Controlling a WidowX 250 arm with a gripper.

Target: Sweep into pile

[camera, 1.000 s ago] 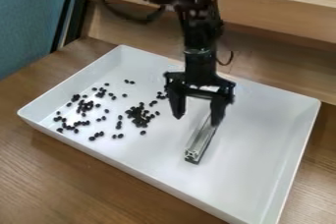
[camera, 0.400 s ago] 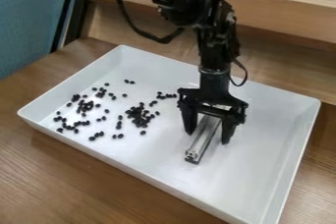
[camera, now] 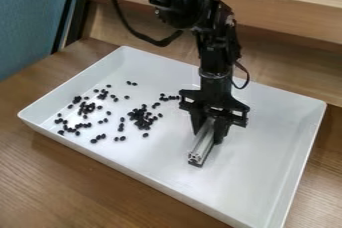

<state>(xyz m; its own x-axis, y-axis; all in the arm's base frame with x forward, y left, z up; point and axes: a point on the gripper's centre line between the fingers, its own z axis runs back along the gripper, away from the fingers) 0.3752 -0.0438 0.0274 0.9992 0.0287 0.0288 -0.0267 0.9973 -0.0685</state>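
Metal bar [camera: 202,148]: silvery, straight, grooved; gripped toward its far end; slanting just right of the white tray's [camera: 270,122] middle, near end pointing to the tray's front wall.
Black beans [camera: 140,117]: small, rounded, loose; scattered over the tray's left half, 1 dense clump toward the tray's middle.

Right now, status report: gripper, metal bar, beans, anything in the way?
Gripper shut on metal bar. Beans still unpiled, scattered at picture left. Tray wall may limit the sweep.

The fingers [camera: 221,133] partly hide the bar [camera: 202,148]; the view's bottom crops the tray [camera: 267,127]
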